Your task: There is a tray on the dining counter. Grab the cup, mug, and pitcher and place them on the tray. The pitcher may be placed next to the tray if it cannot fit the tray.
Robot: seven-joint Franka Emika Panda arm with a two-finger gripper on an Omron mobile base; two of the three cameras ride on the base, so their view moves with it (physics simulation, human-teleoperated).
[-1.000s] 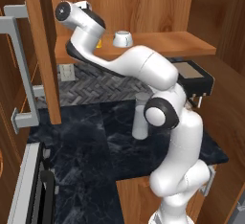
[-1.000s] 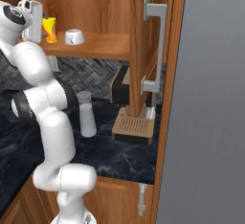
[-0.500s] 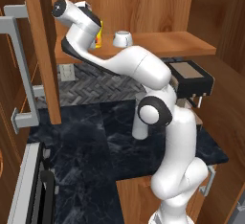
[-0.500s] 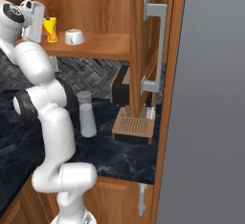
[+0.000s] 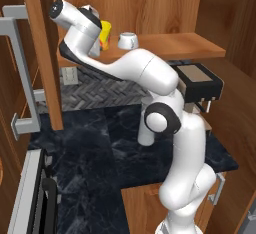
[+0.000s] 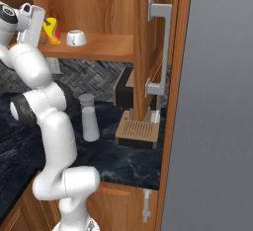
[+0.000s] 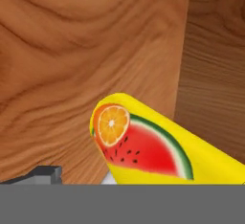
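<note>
Hand view alone reveals fruit print on the cup — gripper fingers spread, ungrasping.

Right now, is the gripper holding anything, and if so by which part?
Nothing is held. The gripper is open at the yellow cup on the shelf, not closed on it.

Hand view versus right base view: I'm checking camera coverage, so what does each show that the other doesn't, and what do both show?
Hand view alone: the print on the cup, an orange slice and a watermelon wedge, seen close against the wooden cabinet wall.

Right base view alone: the mug on the shelf to the right of the cup, the pitcher on the dark marble counter below, the open cabinet door, and the arm with its claw at the cup.

Both: the yellow cup and the wooden cabinet interior.
</note>
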